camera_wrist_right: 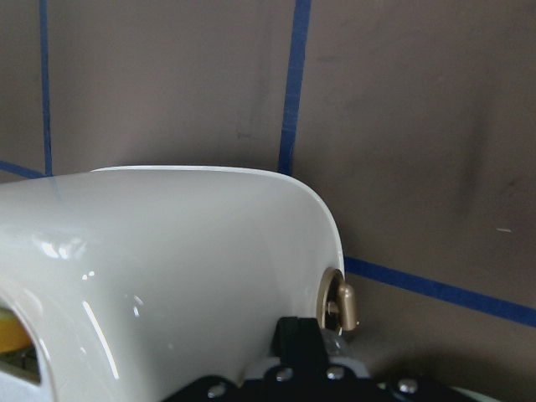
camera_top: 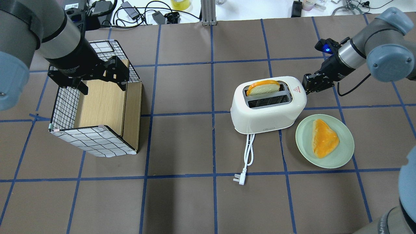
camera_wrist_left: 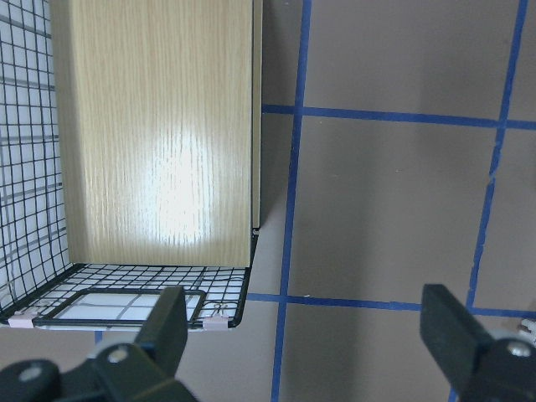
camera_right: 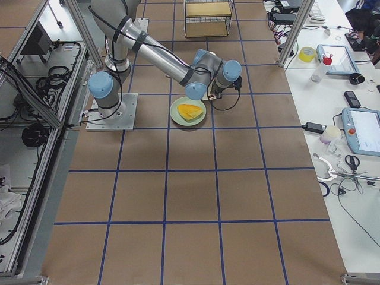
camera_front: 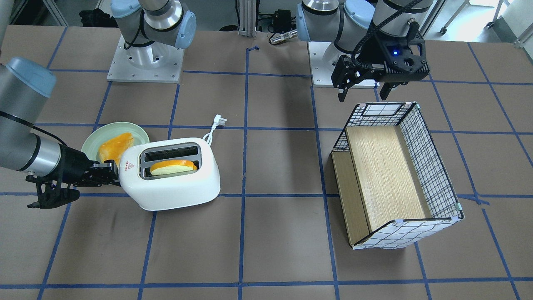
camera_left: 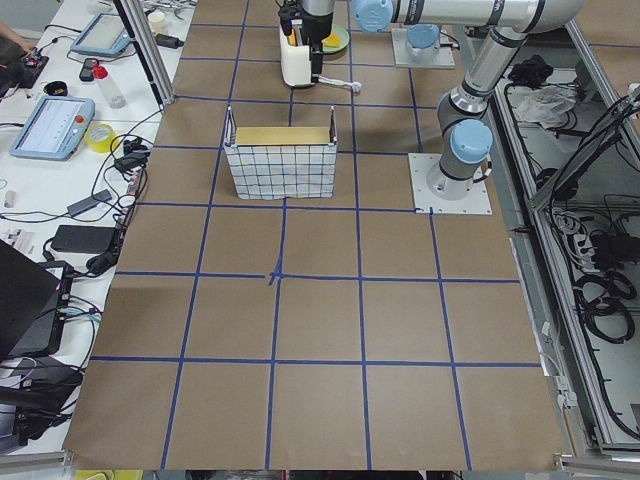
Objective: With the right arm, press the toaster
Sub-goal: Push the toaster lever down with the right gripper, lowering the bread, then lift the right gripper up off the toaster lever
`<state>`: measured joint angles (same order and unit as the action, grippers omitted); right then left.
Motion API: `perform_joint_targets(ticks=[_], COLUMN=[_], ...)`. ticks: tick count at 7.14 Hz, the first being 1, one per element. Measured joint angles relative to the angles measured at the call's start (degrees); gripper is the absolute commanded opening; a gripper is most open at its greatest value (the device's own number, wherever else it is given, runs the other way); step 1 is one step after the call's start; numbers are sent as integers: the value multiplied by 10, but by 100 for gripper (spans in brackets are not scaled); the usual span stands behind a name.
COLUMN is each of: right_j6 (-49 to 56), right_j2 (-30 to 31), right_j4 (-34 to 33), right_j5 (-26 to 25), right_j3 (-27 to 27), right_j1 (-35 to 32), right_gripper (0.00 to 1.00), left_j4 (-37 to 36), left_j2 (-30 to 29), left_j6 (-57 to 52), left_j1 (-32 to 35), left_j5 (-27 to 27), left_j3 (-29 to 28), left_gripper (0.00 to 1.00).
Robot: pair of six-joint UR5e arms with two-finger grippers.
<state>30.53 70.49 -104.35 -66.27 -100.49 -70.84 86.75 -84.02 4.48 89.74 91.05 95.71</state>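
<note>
Toaster (camera_top: 268,107) has the right gripper (camera_top: 307,86) right up at one end. The fingers (camera_wrist_right: 294,337) are pinched together with no gap, tips against the rounded end wall just beside a small tan knob (camera_wrist_right: 341,303). I'd guess that knob is the browning dial and the push-down lever is under the fingertips, but I can't tell if they're actually touching it.

The toaster sits on the table (camera_top: 182,201) on the robot's right side. A green plate (camera_top: 345,156) holding one slice of toast (camera_top: 325,138) is just beside it. Its white cord (camera_top: 249,151) lies loose on the table, plug not in anything.

Far off on the other side, the left gripper (camera_front: 362,89) hangs over the back edge of the checkered box (camera_front: 437,166), fingers spread wide, holding nothing.

Progress-wise, I'd say the reach is done and the press isn't. The slice in the slot (camera_top: 263,87) stands well above the top, so the lever looks up. What's left is pushing it down.

As for writing, there's a red warning triangle sticker (camera_front: 130,166) with tiny red text beside it, and a small mark (camera_top: 269,129) low on the side. Both are too small to read.
</note>
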Motion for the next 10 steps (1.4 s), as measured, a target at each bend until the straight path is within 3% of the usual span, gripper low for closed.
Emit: perform_joint_targets(ticks=[7,10], right_j6=[-27,-57], right_j2=[47,79], right_j4=[24,85], right_j5=[-26,-50], right_j3=[13,53], right_j1=[0,0], right_gripper=[0,0], left_j4=[0,0], left_j2=[0,0], left_j6=[0,0], left_j1=[0,0], left_j5=[0,0], left_j3=[0,0], left_gripper=[100,100])
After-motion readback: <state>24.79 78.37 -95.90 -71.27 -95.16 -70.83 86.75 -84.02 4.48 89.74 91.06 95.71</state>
